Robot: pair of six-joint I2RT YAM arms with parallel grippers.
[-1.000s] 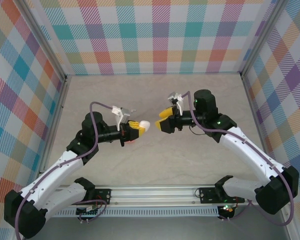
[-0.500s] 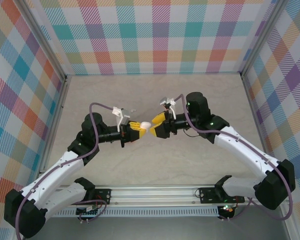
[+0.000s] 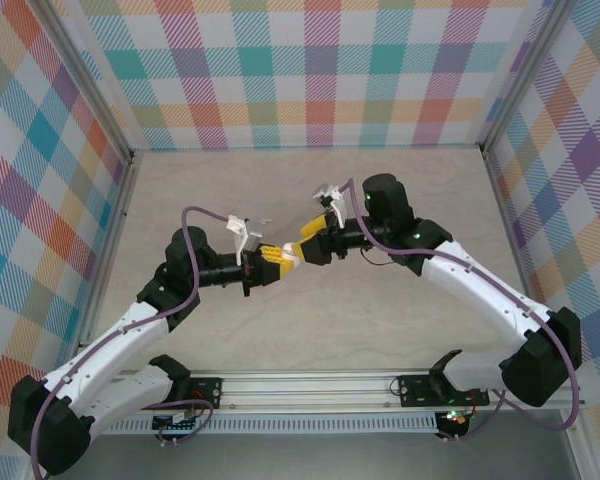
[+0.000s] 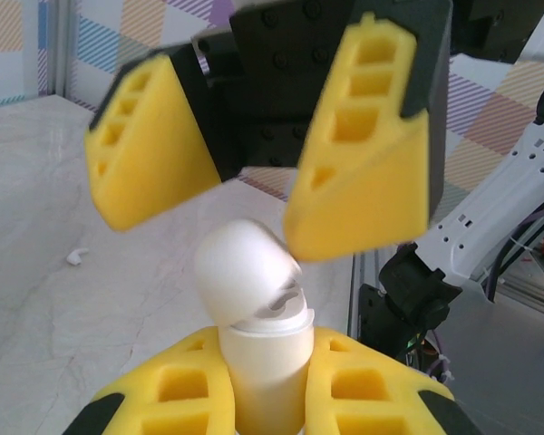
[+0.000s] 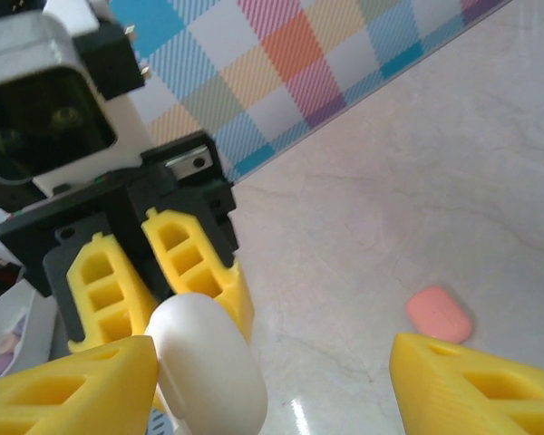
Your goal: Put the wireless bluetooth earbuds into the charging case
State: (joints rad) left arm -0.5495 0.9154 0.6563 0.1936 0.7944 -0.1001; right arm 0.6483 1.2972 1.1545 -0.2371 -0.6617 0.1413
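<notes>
Above the middle of the pale marbled bench (image 3: 230, 180), the left end effector (image 3: 276, 261) is clamped shut on the lower half of a white glossy pill-shaped plastic charging case (image 4: 254, 313). It holds the case clear of the surface, with the hinged lid tipped open toward ten o'clock in the left wrist view. Held aloft like this, the case's mouth is presented to the other arm, which I judge to be the purpose. The right end effector (image 3: 304, 249) faces it, yellow foam jaws spread wide either side of the lid and gripping nothing. Whether a pad touches the lid I cannot tell, and what sits inside the mouth is unclear.

A tiny white speck (image 4: 75, 257), possibly an earbud, lies on the bench at nine o'clock from the case. A coral-pink rounded piece (image 5: 440, 313) lies at three o'clock in the right wrist view. Both arms reach forward with elbows bowed outward and wrists turned inward, so the end effectors meet nose to nose.
</notes>
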